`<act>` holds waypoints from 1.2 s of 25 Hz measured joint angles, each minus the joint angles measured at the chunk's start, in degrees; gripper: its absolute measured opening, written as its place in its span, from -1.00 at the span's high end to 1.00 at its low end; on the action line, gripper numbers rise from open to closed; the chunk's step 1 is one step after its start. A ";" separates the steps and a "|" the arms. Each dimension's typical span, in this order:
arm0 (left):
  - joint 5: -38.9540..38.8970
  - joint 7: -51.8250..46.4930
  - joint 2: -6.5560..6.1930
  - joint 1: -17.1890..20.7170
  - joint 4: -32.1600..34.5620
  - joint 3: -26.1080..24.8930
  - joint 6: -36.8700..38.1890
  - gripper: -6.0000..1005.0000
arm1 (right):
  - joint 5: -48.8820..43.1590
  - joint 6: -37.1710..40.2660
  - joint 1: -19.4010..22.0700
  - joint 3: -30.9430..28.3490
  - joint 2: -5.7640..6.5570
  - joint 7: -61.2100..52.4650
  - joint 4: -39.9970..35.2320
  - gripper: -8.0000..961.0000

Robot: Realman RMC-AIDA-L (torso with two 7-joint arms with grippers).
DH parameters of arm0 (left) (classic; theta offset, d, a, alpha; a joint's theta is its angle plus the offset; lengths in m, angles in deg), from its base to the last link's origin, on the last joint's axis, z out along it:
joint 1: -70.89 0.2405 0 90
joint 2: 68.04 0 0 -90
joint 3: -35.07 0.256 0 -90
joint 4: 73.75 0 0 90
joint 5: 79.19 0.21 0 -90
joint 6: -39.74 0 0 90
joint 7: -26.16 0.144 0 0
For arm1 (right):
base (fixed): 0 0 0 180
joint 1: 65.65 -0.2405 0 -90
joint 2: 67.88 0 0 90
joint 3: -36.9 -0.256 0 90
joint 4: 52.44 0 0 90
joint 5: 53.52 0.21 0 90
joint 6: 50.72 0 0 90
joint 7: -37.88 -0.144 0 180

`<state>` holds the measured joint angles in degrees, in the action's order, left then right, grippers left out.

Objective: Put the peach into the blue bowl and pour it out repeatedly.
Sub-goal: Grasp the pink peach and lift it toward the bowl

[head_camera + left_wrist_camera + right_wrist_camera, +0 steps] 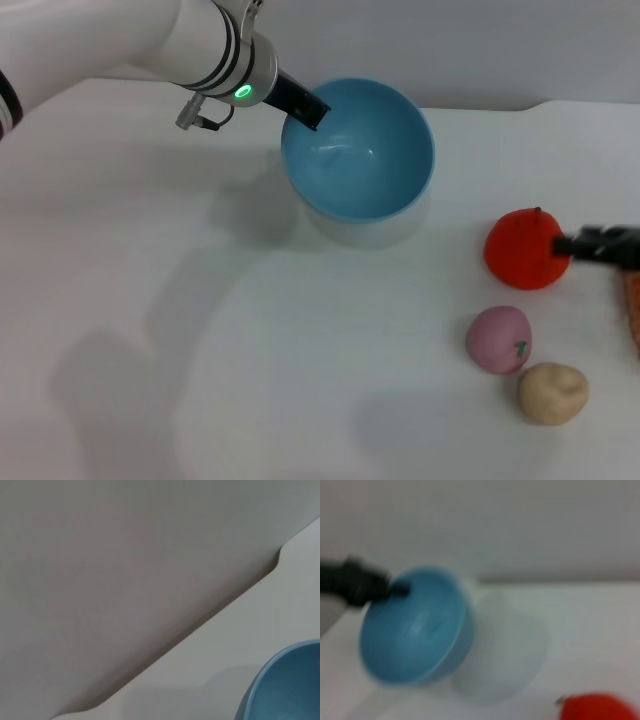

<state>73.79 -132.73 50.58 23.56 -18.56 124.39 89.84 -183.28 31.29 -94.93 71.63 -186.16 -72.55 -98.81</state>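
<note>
Head camera looks down; both wrist cameras share the blue bowl [358,150].

My left gripper [395,587] clamps the rim of the blue bowl [415,630], holding it tipped, its opening turned toward my camera, inside bare. White table [580,630] under it, blurry. Orange-red fruit [597,707] sits near, cut off by the frame edge.
</note>
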 joint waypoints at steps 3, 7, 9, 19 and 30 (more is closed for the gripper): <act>-0.01 -0.59 0.03 0.07 0.00 0.04 -0.41 0.99 | -0.78 -1.34 -1.45 3.92 -0.22 -0.24 3.77 -0.28; 0.01 -0.72 0.04 0.58 -0.07 0.39 -1.08 0.99 | -0.95 -5.21 -3.81 4.98 -0.18 -0.35 10.67 -0.24; 0.02 -0.73 0.04 0.76 -0.28 1.08 -1.65 0.99 | -1.07 -7.46 -4.71 6.44 -0.18 -0.35 13.12 -0.22; 0.10 -0.63 -0.05 1.12 -0.52 1.95 -2.20 0.99 | -3.10 -10.50 -6.10 11.46 -0.11 -7.42 16.72 -0.11; 0.12 -0.80 -0.05 1.25 -0.53 3.06 -2.26 0.99 | -4.28 -9.92 -5.96 12.24 -0.16 -9.17 13.94 0.12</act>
<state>73.91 -133.53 50.52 24.81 -19.09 127.45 87.58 -187.56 21.38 -100.89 83.87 -186.32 -81.73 -84.87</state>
